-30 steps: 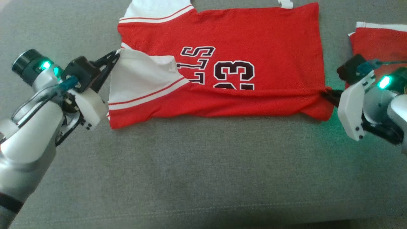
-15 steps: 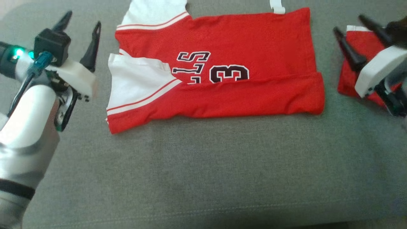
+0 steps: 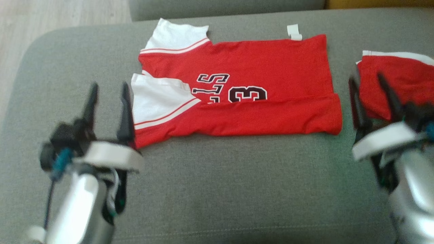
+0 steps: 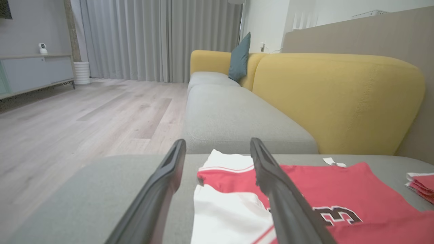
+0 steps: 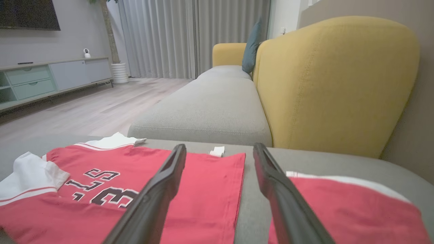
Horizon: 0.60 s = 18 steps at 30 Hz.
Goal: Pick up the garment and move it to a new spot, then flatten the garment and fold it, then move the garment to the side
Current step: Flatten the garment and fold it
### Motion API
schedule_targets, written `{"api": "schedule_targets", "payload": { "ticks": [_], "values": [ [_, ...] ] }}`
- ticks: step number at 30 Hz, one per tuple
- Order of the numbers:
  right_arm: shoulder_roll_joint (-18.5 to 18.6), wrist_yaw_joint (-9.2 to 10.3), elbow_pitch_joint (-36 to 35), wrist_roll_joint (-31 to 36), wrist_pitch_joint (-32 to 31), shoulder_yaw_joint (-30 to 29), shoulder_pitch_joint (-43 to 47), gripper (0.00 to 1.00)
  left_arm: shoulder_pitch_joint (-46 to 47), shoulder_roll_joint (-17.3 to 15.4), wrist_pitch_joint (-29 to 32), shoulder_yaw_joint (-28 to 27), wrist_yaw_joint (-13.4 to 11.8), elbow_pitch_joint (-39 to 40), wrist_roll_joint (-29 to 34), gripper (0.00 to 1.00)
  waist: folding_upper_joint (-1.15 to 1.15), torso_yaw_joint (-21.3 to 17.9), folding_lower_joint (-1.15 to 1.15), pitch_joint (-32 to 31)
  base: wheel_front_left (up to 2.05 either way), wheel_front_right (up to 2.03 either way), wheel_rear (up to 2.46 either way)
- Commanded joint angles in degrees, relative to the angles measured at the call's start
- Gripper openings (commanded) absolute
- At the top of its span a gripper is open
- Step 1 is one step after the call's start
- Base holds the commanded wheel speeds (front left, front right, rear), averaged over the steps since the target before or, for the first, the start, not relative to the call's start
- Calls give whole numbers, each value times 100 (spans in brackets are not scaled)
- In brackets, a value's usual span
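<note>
The red garment (image 3: pixel 271 67) lay on the grey sofa cushion (image 3: pixel 220 189), its near edge folded over, between the left end effector (image 3: pixel 109 86) and right end effector (image 3: pixel 367 79), both released and empty, seemingly placed for another fold.

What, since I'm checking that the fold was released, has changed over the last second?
Both grippers let go of the jersey: the left gripper released its white sleeve, the right gripper its hem corner, and both opened and drew back. The jersey stayed folded on the cushion; the other red garment stayed at the right.
</note>
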State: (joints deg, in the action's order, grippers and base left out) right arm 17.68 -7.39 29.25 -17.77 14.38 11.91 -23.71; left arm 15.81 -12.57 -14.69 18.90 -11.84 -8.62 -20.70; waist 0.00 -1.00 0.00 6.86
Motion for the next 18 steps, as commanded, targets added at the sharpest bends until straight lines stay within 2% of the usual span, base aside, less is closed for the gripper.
{"api": "schedule_targets", "payload": {
  "ticks": [1, 4, 8, 12, 18],
  "values": [
    [-63, -10, -230, 100, 60, -23, 100, 100, 137, -64, -30, -284, 24, 203, 58, 100, 0, 31, 0, -81, 0, 0, 0],
    [-546, -10, -630, 508, 61, -525, 689, 100, -265, 216, -30, -408, 150, 136, 165, 100, 0, 38, 0, -168, 0, 0, 0],
    [-970, -10, -1110, 938, -87, -845, 1111, 100, -502, 369, -30, -441, 335, -257, 359, 100, 0, -6, 0, -183, 0, 0, 0],
    [-1133, -10, -1527, 1133, -313, -936, 1260, 100, -420, 427, -30, -511, 449, -682, 464, 100, 0, -74, 0, -149, 0, 0, 0],
    [-1196, -10, -1987, 1240, -572, -923, 1332, 100, -58, 333, 53, -461, 486, -1740, 585, 100, 0, -196, 0, -4, 0, 0, 0]
  ]
}}
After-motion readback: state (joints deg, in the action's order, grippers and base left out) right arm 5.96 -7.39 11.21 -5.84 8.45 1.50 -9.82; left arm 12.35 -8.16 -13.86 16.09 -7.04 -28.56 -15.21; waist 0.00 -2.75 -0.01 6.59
